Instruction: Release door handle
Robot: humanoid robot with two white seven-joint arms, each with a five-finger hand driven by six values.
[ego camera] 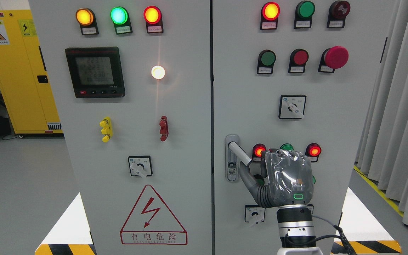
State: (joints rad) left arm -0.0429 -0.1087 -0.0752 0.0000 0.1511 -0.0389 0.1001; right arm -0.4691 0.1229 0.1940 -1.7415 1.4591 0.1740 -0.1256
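More than a dozen round lamps (119, 15) and buttons, three rotary switches (292, 107), one meter (95, 72).

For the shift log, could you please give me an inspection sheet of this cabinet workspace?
Surface: grey cabinet door, upright, carrying lamps and switches.
Job's things: door handle swung out from its latch plate.
Clutter: nothing seen.
Grippers: right hand beside the handle, thumb hooked under its end, fingers curled into a fist; left hand out of view.
Cables: black cable by the right wrist.
Surroundings: yellow cabinet on the left, grey curtain on the right.
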